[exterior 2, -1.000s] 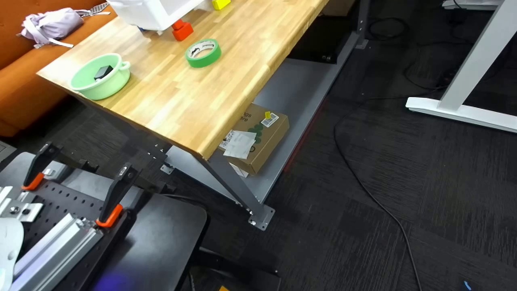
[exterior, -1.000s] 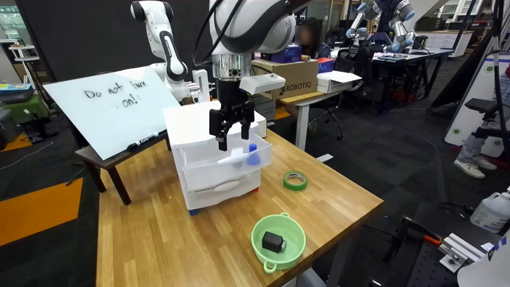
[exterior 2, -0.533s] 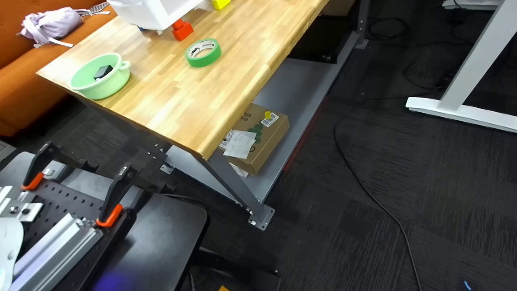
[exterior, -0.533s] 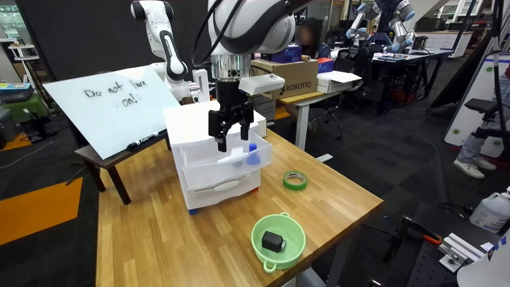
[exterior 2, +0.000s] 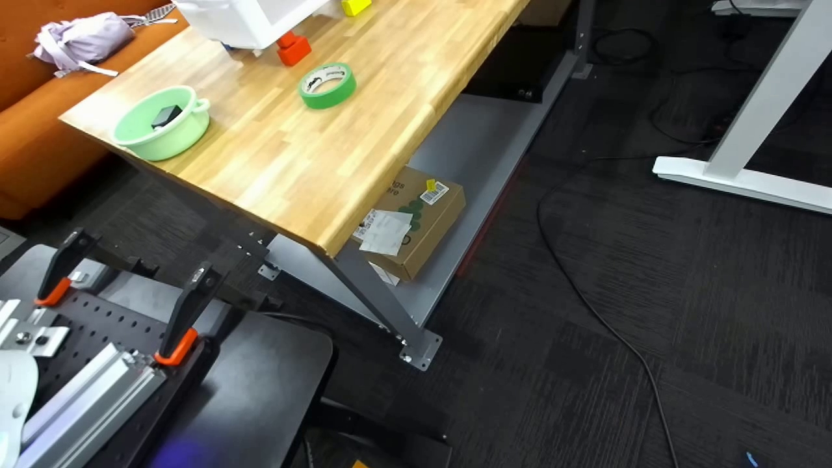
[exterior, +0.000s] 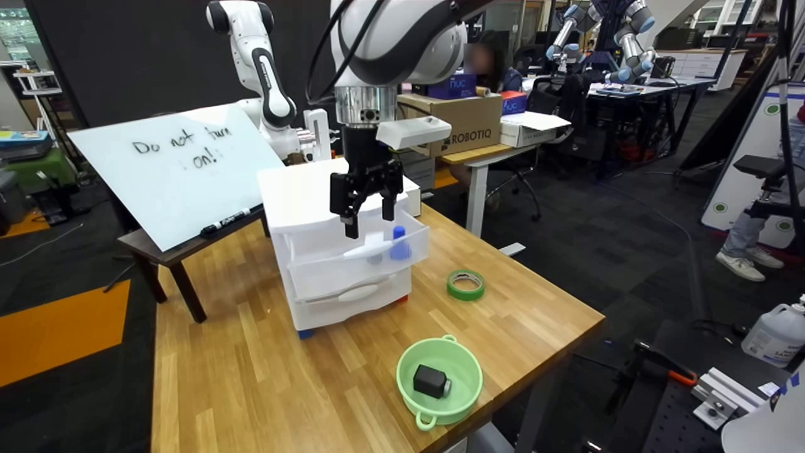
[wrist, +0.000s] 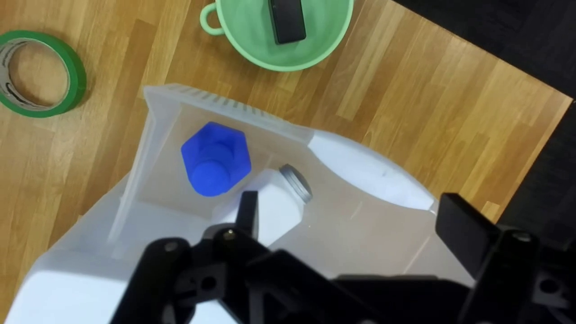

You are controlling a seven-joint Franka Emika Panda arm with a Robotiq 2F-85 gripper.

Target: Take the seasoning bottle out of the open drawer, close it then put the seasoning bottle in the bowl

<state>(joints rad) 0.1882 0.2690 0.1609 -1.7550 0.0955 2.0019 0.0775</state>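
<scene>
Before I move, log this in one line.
translucent drawer: open; grey-capped white bottle: inside, ungripped; gripper: open, above drawer; light-green bowl: holds black boxy object

1. Franka Panda arm, top centre: white rounded shells, curved dark band.
2. Black cabling, top centre.
3. Shiny silver flange, dark holes.
4. White boxy housing.
5. Black, angular Robotiq gripper; screw heads, wrist view's lower half.

Dark carpeted floor, black partition, orange sofa, wooden table, white-legged desk
</scene>
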